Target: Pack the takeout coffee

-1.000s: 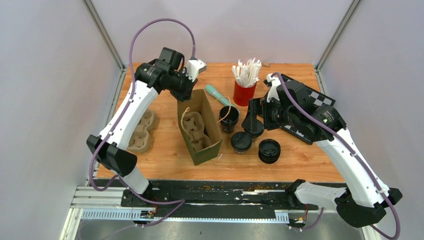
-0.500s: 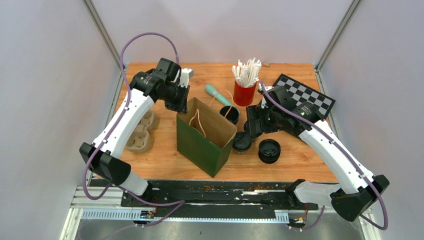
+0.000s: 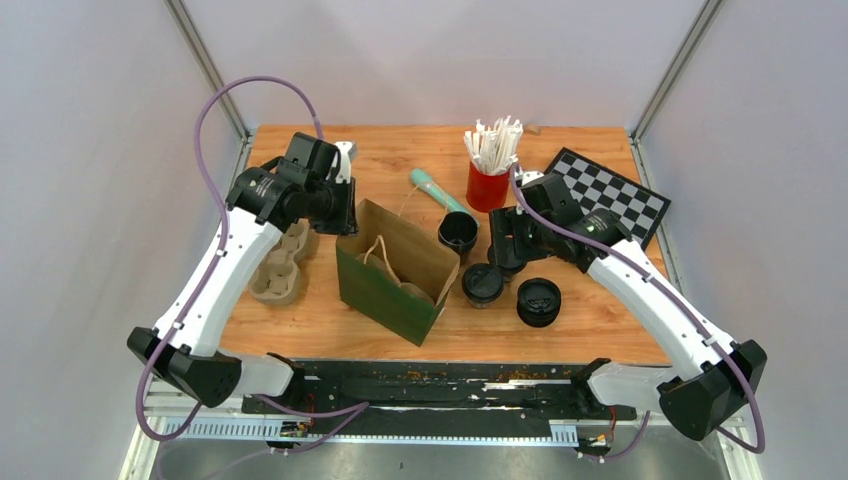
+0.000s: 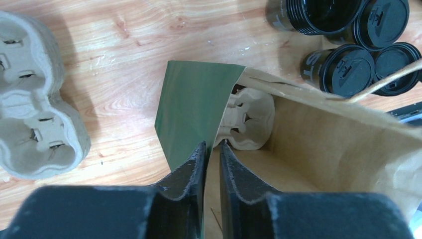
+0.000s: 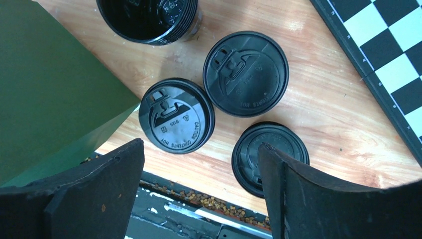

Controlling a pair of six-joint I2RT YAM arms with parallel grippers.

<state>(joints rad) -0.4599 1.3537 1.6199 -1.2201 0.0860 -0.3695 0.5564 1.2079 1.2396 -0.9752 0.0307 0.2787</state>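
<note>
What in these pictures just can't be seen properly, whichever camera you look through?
- Contents of the black lidded cups: every view, they are closed.
- The pale cardboard cup carrier inside the green paper bag: left wrist view, bag wall hides most.
- Whether the left end effector grips the bag: left wrist view, contact unclear.

Bright, even overhead light, soft short shadows on bench point(image 3: 600, 330), mild glare on black lids point(image 5: 245, 73); left tool point(image 4: 212, 146) and right tool point(image 5: 201, 144) blurred close to lens, top view sharp.
</note>
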